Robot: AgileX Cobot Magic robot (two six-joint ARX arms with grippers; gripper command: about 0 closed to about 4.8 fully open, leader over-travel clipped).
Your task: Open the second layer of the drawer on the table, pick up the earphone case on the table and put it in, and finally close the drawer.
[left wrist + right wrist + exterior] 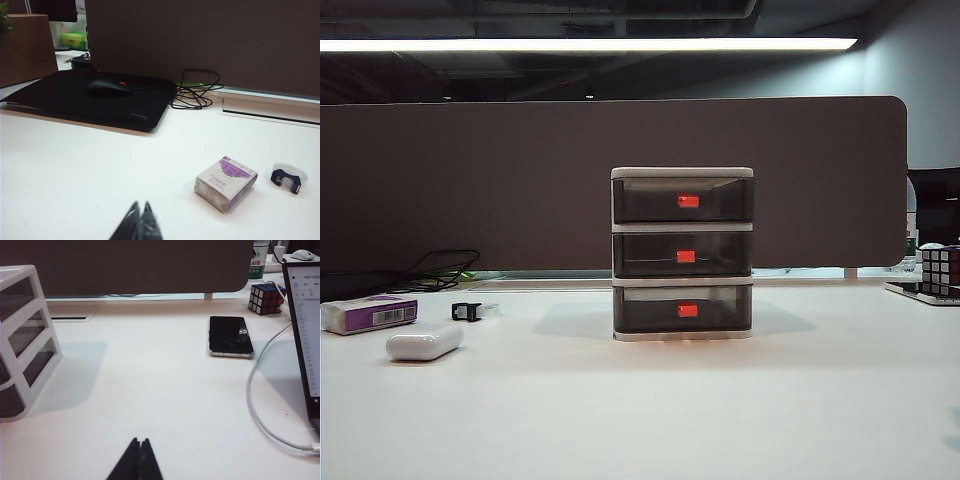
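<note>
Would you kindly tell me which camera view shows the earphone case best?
The exterior view: the earphone case lies whole on the table, left of the drawer, near the purple box. The left wrist view shows only that box, not the case; the right wrist view misses it too.

only fingertips show. the left gripper (139,220) ends in two black, tapering, pointed fingers (131,222) with a faint glossy sheen — pressed together in its wrist view. the right gripper (138,458) looks the same — matte black, wedge-shaped fingers (129,462), tips meeting.
</note>
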